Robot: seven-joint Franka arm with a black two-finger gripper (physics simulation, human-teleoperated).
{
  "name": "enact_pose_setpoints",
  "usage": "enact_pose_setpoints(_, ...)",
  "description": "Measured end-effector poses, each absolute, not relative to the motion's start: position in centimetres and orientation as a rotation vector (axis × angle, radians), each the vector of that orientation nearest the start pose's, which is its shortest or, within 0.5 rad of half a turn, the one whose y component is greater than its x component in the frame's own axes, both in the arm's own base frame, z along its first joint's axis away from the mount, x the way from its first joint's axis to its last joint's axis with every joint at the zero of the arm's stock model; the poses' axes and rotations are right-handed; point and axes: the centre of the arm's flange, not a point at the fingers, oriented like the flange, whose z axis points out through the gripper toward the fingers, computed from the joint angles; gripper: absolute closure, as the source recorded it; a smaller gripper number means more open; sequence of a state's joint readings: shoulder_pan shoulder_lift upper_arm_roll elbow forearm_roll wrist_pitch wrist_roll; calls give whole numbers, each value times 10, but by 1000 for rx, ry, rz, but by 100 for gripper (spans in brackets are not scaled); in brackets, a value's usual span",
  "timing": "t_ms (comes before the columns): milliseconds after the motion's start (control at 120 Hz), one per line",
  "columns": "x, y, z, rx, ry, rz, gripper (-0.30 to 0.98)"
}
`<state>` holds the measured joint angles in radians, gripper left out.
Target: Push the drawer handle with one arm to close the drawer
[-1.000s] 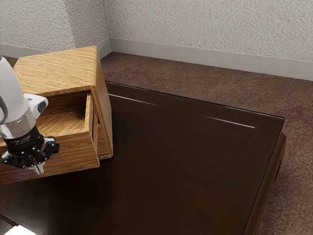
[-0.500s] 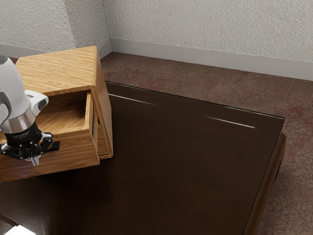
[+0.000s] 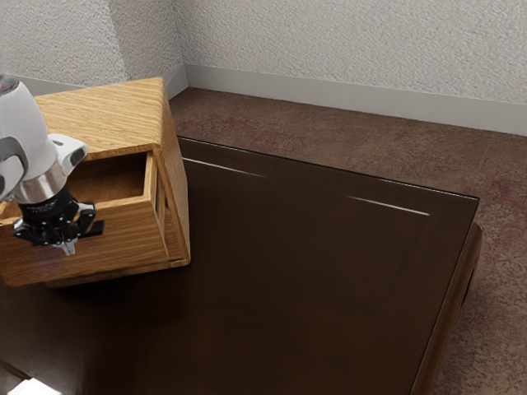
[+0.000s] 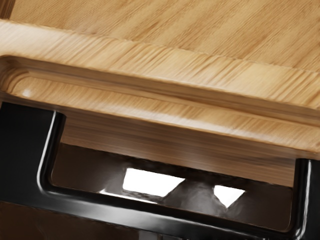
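My gripper (image 3: 69, 247) is shut in front of the wooden drawer (image 3: 128, 239), low against its front face. One end of the black handle (image 3: 96, 228) sticks out beside the gripper, toward the exterior view's right; the hand hides the rest. The drawer stands partly out of its cabinet (image 3: 103, 115), with a strip of its inside visible. In the wrist view the handle (image 4: 120, 212) is a wide black bar with two arms joining the drawer front (image 4: 180, 145). Contact between fingertips and handle cannot be made out.
Cabinet and drawer are at the exterior view's left on a dark, glossy table (image 3: 288, 280). The table's far edge runs behind the cabinet, with brown carpet (image 3: 329, 148) and a pale wall (image 3: 346, 49) beyond. A bright white patch (image 3: 31, 388) lies at the near left corner.
The drawer has slid farther into the cabinet, and less of its inside shows. My gripper has moved the same way, upward in the exterior view, staying at the drawer front.
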<state>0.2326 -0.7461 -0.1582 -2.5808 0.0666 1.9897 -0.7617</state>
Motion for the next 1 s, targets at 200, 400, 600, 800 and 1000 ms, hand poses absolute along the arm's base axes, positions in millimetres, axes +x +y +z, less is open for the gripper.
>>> enact_pose_setpoints(200,364,61,493,-2731,-1284,-230,79)
enact_pose_setpoints(400,400,81,501,-2723,-1281,-239,79)
enact_pose_setpoints(600,434,114,500,-2696,-1298,-237,79)
enact_pose_setpoints(800,457,132,502,-2666,-1265,-256,79)
enact_pose_setpoints(1000,467,114,510,-2698,-1195,-291,79)
